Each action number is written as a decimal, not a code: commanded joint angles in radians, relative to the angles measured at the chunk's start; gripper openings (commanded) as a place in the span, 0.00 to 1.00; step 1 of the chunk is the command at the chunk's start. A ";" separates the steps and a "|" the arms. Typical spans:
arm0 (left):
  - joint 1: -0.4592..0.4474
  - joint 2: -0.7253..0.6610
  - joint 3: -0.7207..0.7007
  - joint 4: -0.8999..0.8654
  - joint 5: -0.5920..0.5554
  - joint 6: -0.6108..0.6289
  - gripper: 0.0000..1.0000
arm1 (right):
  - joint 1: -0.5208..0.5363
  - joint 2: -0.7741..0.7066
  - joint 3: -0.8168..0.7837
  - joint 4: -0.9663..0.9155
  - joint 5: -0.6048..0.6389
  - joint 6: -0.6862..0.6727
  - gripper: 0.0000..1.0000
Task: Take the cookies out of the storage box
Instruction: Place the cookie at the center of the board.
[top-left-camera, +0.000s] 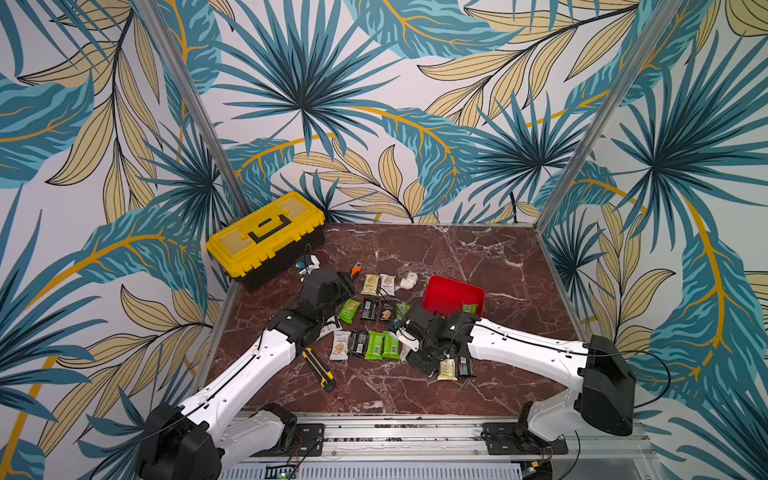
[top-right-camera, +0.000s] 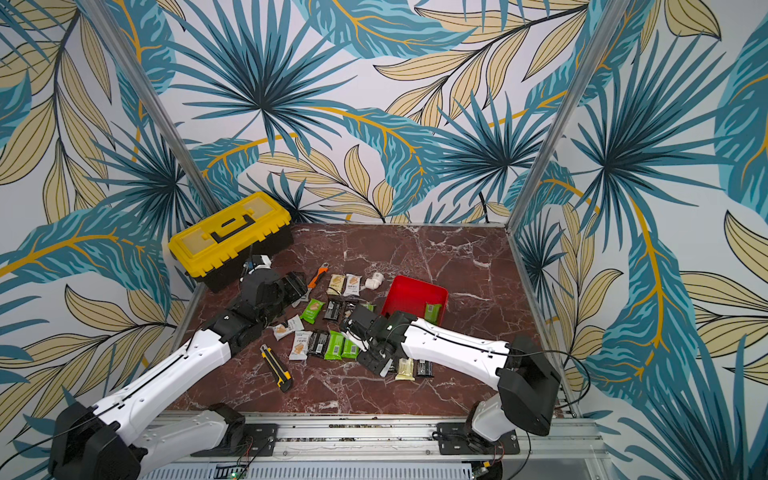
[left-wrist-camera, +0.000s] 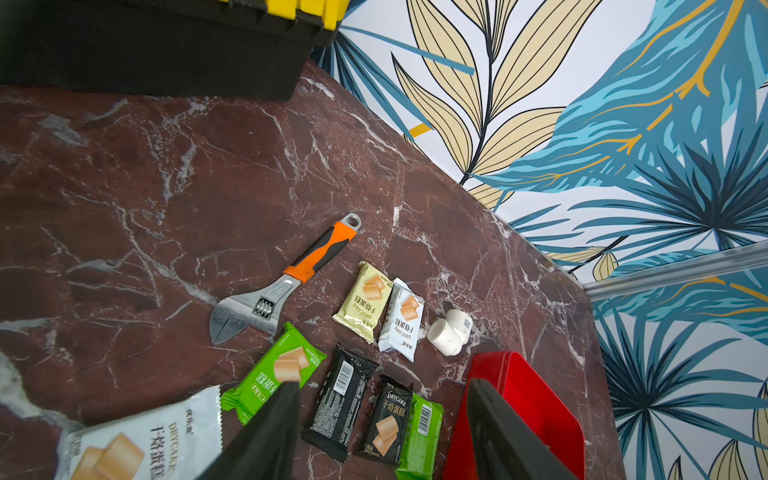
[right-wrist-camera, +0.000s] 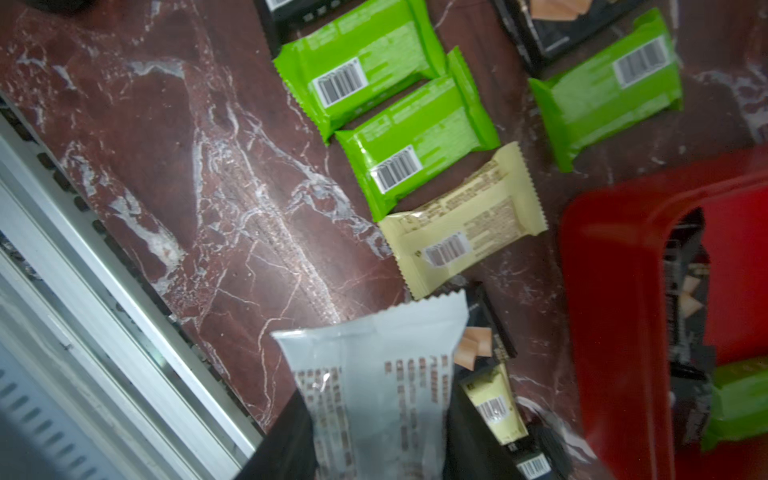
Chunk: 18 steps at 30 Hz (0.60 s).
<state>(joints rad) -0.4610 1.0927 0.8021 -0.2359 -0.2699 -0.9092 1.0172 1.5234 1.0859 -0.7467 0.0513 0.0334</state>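
The red storage box (top-left-camera: 451, 291) sits right of centre on the marble table, also seen as the storage box (right-wrist-camera: 615, 291) in the right wrist view. A green cookie packet (top-left-camera: 469, 308) and a black one (right-wrist-camera: 685, 311) lie inside it. Several cookies (top-left-camera: 376, 345) in green, black, cream and white lie spread on the table left of the box. My right gripper (right-wrist-camera: 374, 415) is shut on a white cookie packet (right-wrist-camera: 374, 365), just in front of the box's near-left corner. My left gripper (left-wrist-camera: 382, 384) hangs open and holds nothing to the left of the far row of packets (left-wrist-camera: 345, 390).
A yellow-lidded black toolbox (top-left-camera: 266, 237) stands at the far left corner. A yellow-black utility knife (top-left-camera: 318, 368) lies near the left arm. An orange-handled wrench (left-wrist-camera: 291, 282) and a white pipe fitting (left-wrist-camera: 449, 332) lie beyond the packets. Patterned walls close three sides.
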 joint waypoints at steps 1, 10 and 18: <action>0.008 -0.041 -0.044 -0.033 -0.040 -0.012 0.68 | 0.049 0.048 -0.033 0.087 0.010 0.096 0.40; 0.008 -0.089 -0.067 -0.079 -0.046 -0.014 0.68 | 0.099 0.158 -0.081 0.191 0.026 0.144 0.42; 0.009 -0.096 -0.062 -0.088 -0.045 0.000 0.68 | 0.104 0.186 -0.085 0.186 0.058 0.134 0.53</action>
<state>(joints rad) -0.4606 1.0115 0.7612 -0.3077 -0.2996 -0.9237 1.1137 1.6939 1.0153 -0.5720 0.0864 0.1589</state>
